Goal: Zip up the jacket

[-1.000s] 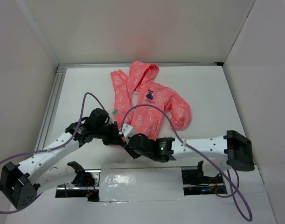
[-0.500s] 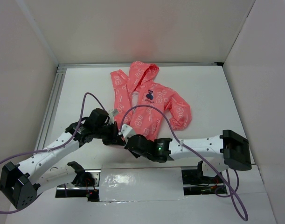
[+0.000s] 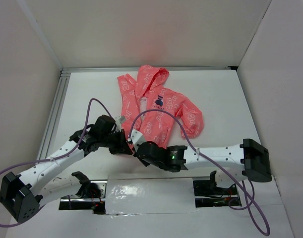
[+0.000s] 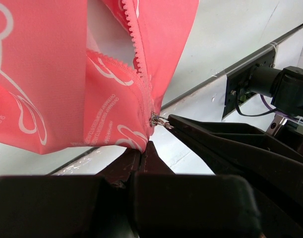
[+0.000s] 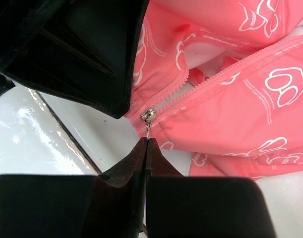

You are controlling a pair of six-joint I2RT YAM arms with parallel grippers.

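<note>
**Limp jacket gripped at the foot of the zip**

The right fingers [image 5: 134, 163] are pressed together on the small metal pull tab [image 5: 148, 128], just below the slider [image 5: 148, 115]. The left fingers [image 4: 126, 163] are closed just beside the slider, apparently on the hem [image 4: 139, 141], though the pinch itself is hidden. The jacket [image 3: 158, 111] is spread on the surface [image 3: 91, 94] beyond the slider. The fabric is judged light, soft and slippery; bunching is likely unless the hem is held taut.

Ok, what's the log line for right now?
left gripper: shut on jacket hem | right gripper: shut on zipper pull | slider: at bottom, teeth open above
</note>
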